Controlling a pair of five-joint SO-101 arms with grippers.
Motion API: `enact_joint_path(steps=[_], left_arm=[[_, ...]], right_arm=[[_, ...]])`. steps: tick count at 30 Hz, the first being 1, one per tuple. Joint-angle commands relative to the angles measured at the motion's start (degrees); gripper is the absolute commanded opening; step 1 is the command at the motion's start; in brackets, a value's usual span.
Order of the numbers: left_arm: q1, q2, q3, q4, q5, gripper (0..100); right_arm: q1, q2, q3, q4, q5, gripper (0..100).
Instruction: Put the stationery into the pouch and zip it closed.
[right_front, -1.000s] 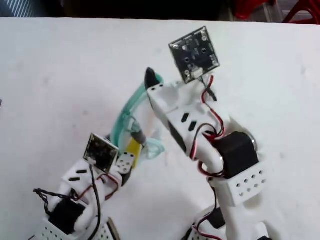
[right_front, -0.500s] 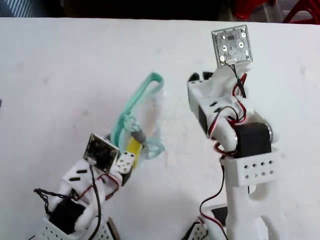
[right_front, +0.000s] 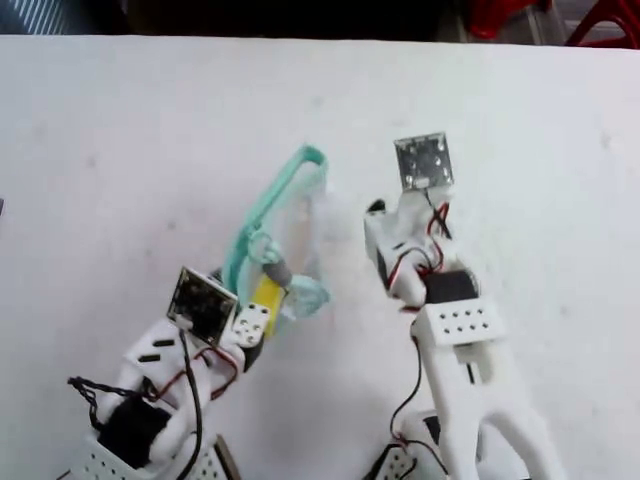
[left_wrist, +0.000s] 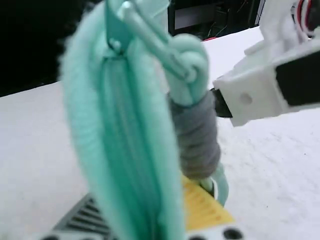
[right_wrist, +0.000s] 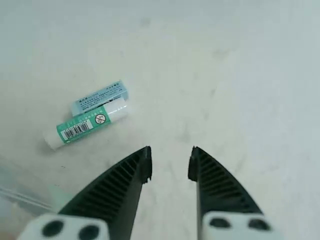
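White table (right_front: 120, 120), teal-edged pouch (right_front: 285, 220), green-labelled stick (right_wrist: 85, 127) touching pale blue stick (right_wrist: 100, 97)

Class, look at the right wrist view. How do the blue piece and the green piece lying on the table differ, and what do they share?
Colour: the blue piece is pale blue all over, while the green piece has a green label with white beyond it. Length: the green piece looks longer than the blue piece. Marking: the green piece shows a barcode, the blue piece only fine print. Both lie flat on the table, side by side and parallel.
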Motion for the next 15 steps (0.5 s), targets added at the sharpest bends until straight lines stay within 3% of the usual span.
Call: enact_joint_path(steps=[1, 15], left_arm=[[0.0, 0.2, 0.4, -0.2, 0.2, 3], [0.0, 0.2, 0.8, -0.2, 0.2, 3]], right_arm=[[-0.9, -1.6, 2.1, -5.5, -0.1, 12.0], [-5.1, -1.2, 4.5, -6.1, 0.2, 12.0]])
